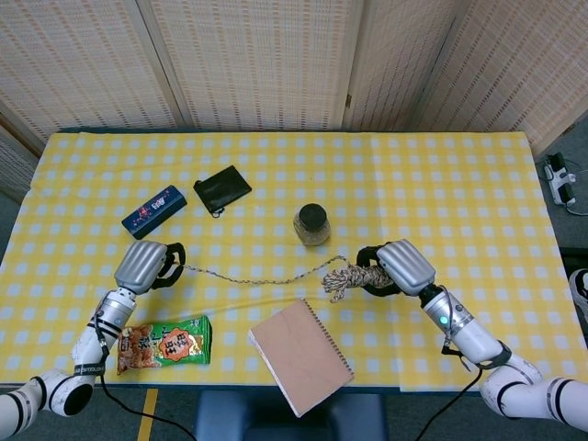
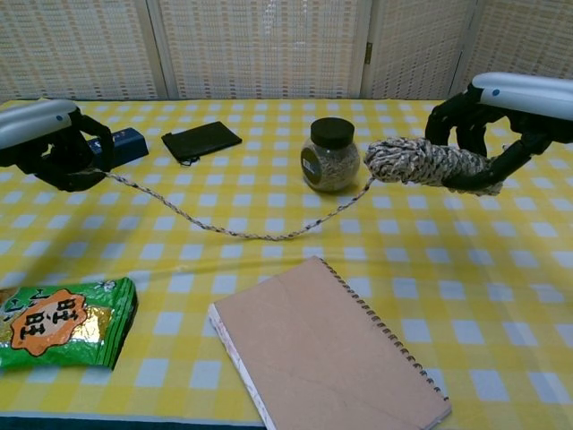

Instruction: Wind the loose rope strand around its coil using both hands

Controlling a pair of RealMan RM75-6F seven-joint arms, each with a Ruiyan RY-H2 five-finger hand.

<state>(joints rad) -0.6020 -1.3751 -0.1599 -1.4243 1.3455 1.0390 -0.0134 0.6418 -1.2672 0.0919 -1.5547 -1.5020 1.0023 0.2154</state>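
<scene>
Silver-backed, the raised left hand [image 2: 45, 143] grips the one loose strand [image 2: 224, 224] in closed fingers while the lifted right hand [image 2: 501, 116] clasps the single coil [image 2: 421, 161].

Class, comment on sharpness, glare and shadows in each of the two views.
Head view: even light, sharp, soft shadow under the notebook. Chest view: the snack bag shows glare, the left hand and right hand look large and slightly soft.

Snack packet [image 2: 63, 322] cropped at left edge.
</scene>
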